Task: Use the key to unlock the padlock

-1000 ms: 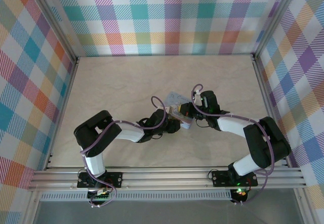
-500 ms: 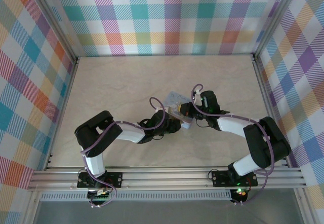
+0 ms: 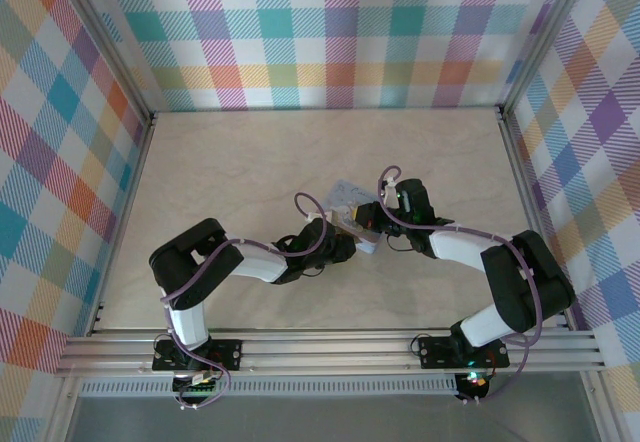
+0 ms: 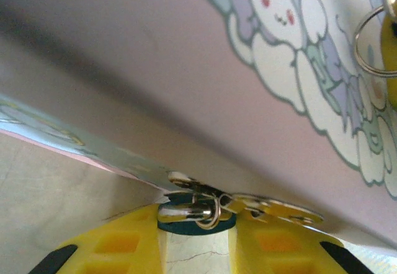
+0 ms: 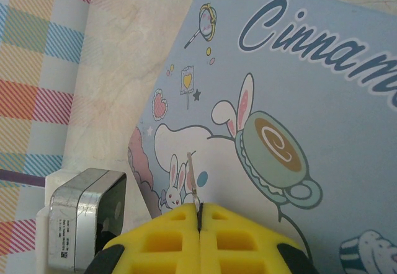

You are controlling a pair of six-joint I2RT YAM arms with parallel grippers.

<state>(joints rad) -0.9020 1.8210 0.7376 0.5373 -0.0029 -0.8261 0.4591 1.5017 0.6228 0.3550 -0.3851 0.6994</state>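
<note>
In the left wrist view the padlock (image 4: 196,219), a tiny dark teal block with a silver shackle (image 4: 185,211), sits between my left gripper's (image 4: 197,227) yellow fingertips (image 4: 118,242), pressed up under the edge of the pale blue tin (image 4: 186,69). Its shackle meets the tin's brass-coloured latch (image 4: 279,209). In the right wrist view my right gripper (image 5: 200,215) is shut on the key (image 5: 193,184), a thin grey sliver poking out over the tin's (image 5: 310,82) lid. In the top view both grippers, left (image 3: 345,234) and right (image 3: 372,220), meet at the tin (image 3: 348,197).
The tin lies tilted mid-table on the beige surface (image 3: 250,162). A metal ring (image 4: 374,43) hangs at the left wrist view's upper right edge. A silver block (image 5: 87,215) stands close to the left of my right fingers. Plaid walls enclose the table.
The left arm has crept slightly to the right. The tin and the right gripper look unmoved.
</note>
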